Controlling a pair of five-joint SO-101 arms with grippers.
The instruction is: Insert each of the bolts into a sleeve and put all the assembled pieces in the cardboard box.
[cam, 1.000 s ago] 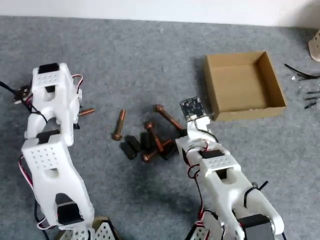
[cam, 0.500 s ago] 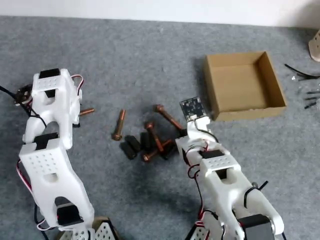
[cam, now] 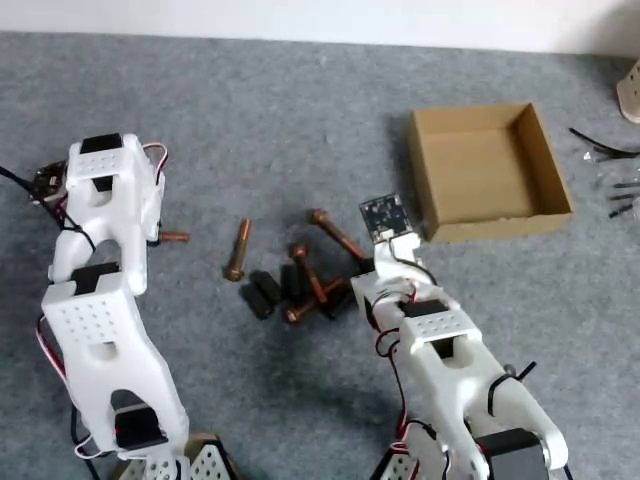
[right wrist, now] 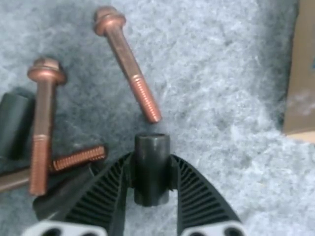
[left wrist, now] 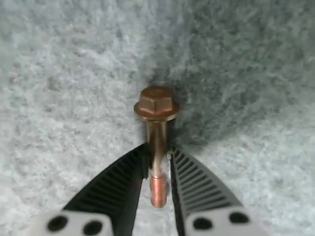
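My left gripper [left wrist: 158, 156] is shut on the shank of a copper bolt [left wrist: 157, 123], whose hex head points away from the wrist, above the grey carpet. In the high view this bolt [cam: 173, 237] sticks out to the right of the left arm. My right gripper [right wrist: 151, 162] is shut on a black sleeve [right wrist: 151, 169], open end forward, just short of the threaded tip of a loose bolt [right wrist: 129, 66]. Three more bolts [cam: 239, 248] [cam: 308, 270] [cam: 335, 233] and black sleeves [cam: 262, 292] lie mid-table. The cardboard box [cam: 495, 228] stands at the back right, nothing inside.
The box wall [right wrist: 301, 73] is close beside the right gripper. Black ties and small screws [cam: 612, 185] lie at the right edge, with a pale wooden piece [cam: 630, 90] behind them. Bare grey carpet stretches in front of the bolts and behind the left arm.
The left arm has shifted slightly toward the near edge, and its gripper has closed on the bolt. The right arm and the loose parts have not moved.
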